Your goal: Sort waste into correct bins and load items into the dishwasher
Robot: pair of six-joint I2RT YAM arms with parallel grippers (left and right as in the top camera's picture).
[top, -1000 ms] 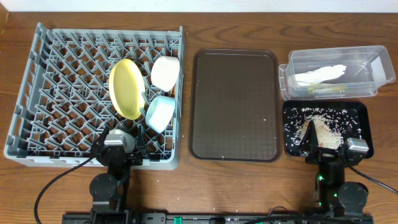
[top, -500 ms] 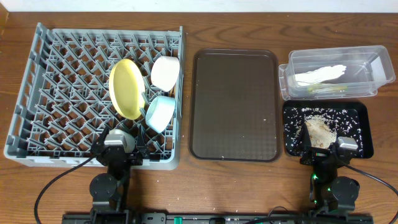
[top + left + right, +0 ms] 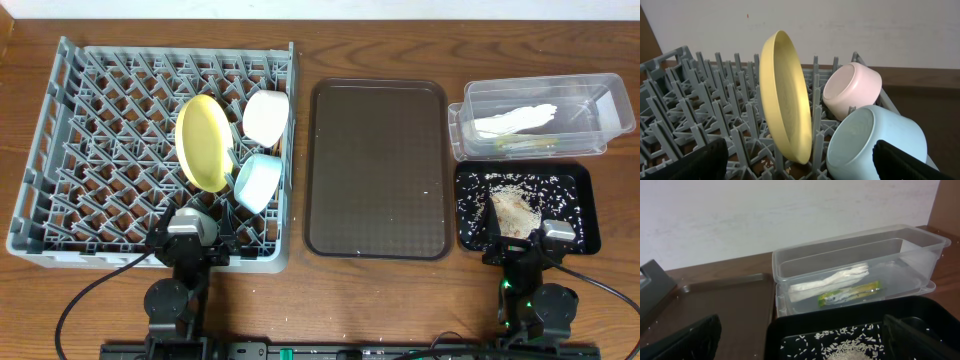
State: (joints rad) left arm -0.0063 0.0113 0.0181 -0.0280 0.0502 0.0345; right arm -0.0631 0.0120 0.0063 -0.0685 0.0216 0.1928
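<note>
The right gripper [image 3: 802, 342] has been drawn back to the near edge, spread and empty like the left gripper [image 3: 807, 160], with crumbs [image 3: 515, 212] left in the black tray [image 3: 585, 180], napkin [image 3: 512, 121] and wrapper [image 3: 850, 294] in the clear tub [image 3: 460, 120] beyond, and the yellow plate [image 3: 203, 142] stood in the rack [image 3: 60, 120] at left, so the task is judged nearly finished.

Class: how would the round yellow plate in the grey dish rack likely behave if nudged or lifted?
The round yellow plate stands tilted on edge between pegs of the grey plastic dish rack, so a sideways nudge would probably tip it. It looks rigid and smooth, so likely slippery to pinch. Freed, its round rim might roll.
</note>
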